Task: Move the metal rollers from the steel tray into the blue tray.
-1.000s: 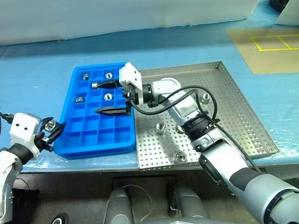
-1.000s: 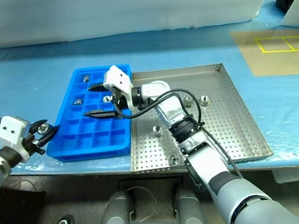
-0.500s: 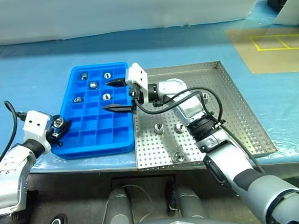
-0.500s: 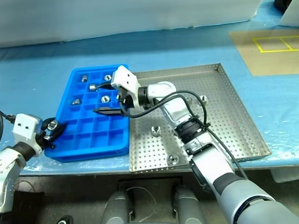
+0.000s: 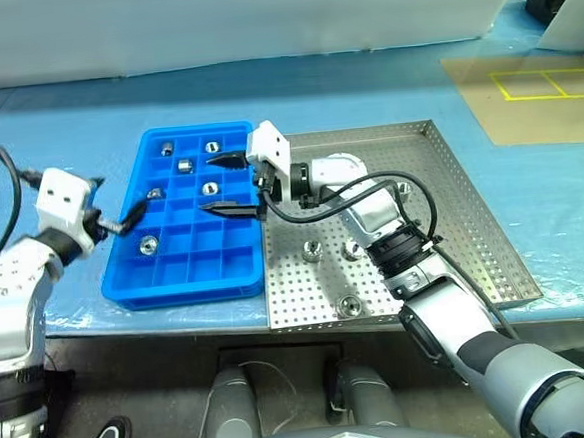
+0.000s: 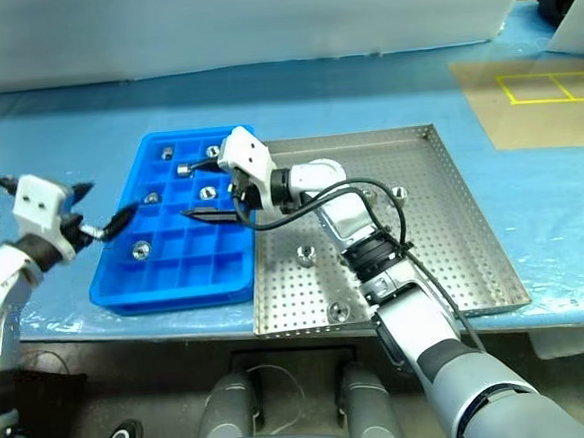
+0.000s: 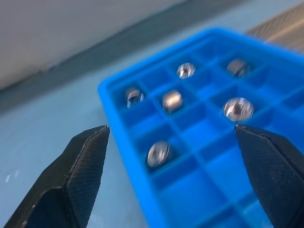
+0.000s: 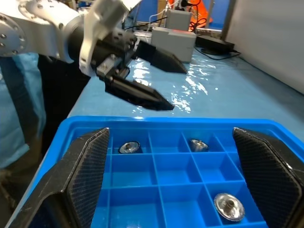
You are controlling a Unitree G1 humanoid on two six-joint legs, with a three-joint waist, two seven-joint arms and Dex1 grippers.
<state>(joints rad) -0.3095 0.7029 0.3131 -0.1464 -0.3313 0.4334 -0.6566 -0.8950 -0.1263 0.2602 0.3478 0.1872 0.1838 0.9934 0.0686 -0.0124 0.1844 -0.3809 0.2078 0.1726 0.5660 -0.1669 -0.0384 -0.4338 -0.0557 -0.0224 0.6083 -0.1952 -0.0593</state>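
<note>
From the left eye, the bright blue gridded plastic tray [image 5: 184, 219] touches the large perforated steel tray [image 5: 441, 204] on the blue-covered counter [image 5: 65, 125]. The left pincer [image 5: 141, 206] gapes wide at its left rim. The right pincer [image 5: 232, 185], wide and empty, hovers at its right edge.

The left wrist shows shiny silver metal rollers [image 7: 236, 108] in far cells.

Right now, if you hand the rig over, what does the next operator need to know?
Left claw: open, empty, at the blue tray's left edge.
Right claw: open, empty, over the blue tray's right side.
Done: seven metal rollers sit in blue tray cells.
Left: four rollers visible on the steel tray, to be moved across.
</note>
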